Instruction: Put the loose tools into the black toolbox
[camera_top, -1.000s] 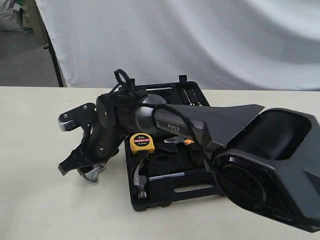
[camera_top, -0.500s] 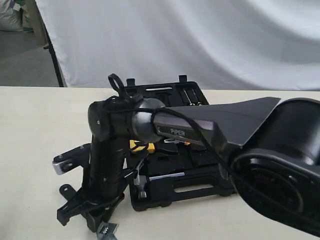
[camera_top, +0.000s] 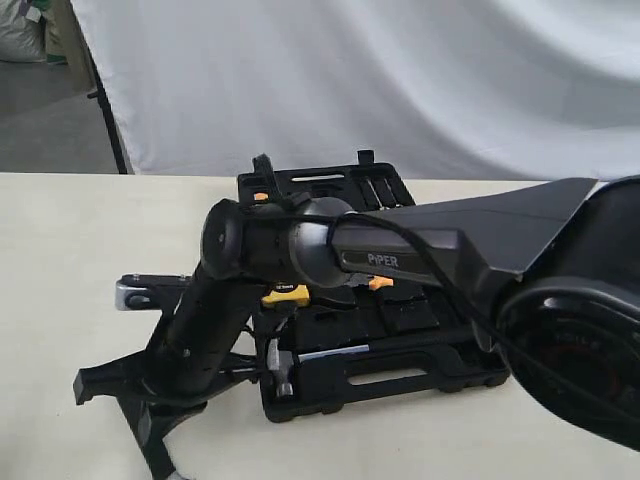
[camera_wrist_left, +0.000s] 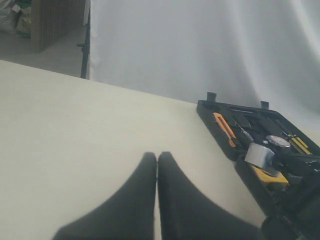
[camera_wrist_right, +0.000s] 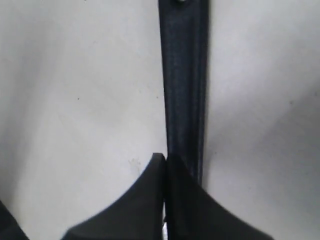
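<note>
Low at the exterior view's left, the right end effector (camera_wrist_right: 164, 157) hangs over the worktop (camera_top: 60, 240), fingers pressed tip to tip. A black tool handle (camera_wrist_right: 184, 75) runs out from beside them; gripped or not, I cannot tell. At frame centre sits the open black toolbox (camera_top: 300, 400), with the claw hammer (camera_top: 280, 362) lying in its lower half. The left end effector (camera_wrist_left: 157, 156) is closed and empty.

Beige table (camera_top: 60, 250); open black toolbox (camera_top: 440, 370) directly on it.
</note>
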